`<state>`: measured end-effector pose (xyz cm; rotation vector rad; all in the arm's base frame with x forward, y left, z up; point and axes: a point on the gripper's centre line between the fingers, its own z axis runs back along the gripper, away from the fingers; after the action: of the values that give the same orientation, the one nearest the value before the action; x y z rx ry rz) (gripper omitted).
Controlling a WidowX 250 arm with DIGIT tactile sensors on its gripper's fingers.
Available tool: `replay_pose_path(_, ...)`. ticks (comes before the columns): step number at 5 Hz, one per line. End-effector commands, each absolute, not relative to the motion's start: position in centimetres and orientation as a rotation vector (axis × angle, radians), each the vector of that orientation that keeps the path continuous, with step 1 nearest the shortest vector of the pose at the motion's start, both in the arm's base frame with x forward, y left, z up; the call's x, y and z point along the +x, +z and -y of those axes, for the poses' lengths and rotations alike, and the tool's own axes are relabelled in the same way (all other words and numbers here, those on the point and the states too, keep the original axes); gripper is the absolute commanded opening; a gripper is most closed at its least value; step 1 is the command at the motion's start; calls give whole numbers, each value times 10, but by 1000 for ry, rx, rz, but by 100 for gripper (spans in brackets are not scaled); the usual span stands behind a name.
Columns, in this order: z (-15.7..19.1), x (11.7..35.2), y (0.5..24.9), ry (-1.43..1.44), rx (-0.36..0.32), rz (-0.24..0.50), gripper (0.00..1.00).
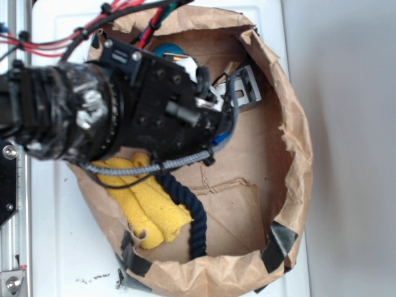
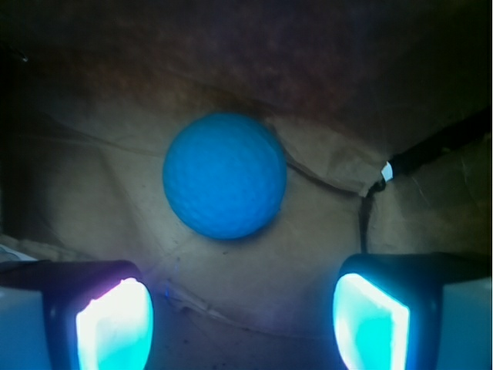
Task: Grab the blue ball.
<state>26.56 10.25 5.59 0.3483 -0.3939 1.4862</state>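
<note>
Ball [image 2: 224, 175] ahead of spread fingers [image 2: 115, 324], untouched.

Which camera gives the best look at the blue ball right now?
The wrist view. The blue ball sits whole and unobstructed on the brown paper, ahead of the open gripper. In the exterior view only a sliver of it shows behind the arm.

arm [image 1: 148, 105]: black, screwed plates | cables [image 1: 93, 28]: red, black | braided grey sleeve [image 1: 154, 166]
</note>
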Motion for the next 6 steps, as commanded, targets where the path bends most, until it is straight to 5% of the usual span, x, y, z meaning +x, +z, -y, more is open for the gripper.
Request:
replay_pose_path(1, -121, 261, 60, 1539, 430, 525, 100)
replay_pose_path(4, -133, 254, 57, 1570, 448, 569, 100)
replay_pose_path(5, -133, 230, 53, 1572, 490, 575, 100)
replay_pose_path(6, -138, 232, 45, 1582, 557, 593, 100)
